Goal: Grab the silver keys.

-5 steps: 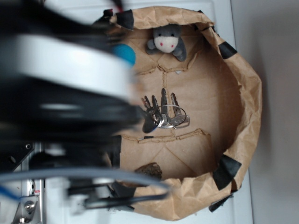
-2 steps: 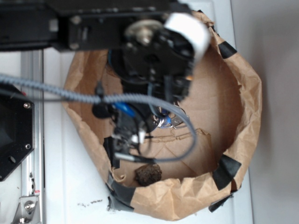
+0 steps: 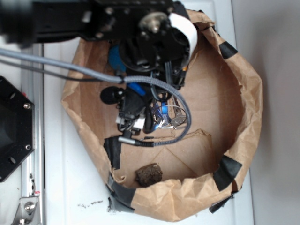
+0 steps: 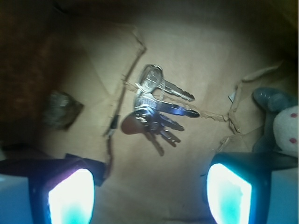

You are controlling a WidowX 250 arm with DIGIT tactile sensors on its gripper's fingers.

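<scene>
In the wrist view, the gripper (image 4: 149, 196) is being held spread wide, its two glowing fingertips (image 4: 71, 196) showing at the bottom corners with nothing pinched between them. Beyond the gap between them, the silver keys (image 4: 156, 108) are lying flat on the brown paper floor (image 4: 187, 56), fanned out from their wire rings and untouched by either fingertip. With the keys taken as the landmark, a dark brown lump (image 4: 60, 108) is being seen well apart to their left, and a grey and white stuffed toy (image 4: 282, 126) is being partly shown well apart to their right, cut off by the picture's edge. A torn seam in the paper is running just beside the keys on their left. In the exterior view, the arm (image 3: 154, 42) is being held over the crumpled paper bag (image 3: 248, 103), and most of the keys (image 3: 169, 119) are being hidden by it, only a glint of metal showing under the grey cable (image 3: 84, 72). The brown lump (image 3: 149, 174) is resting below the keys near the bag's wall.
</scene>
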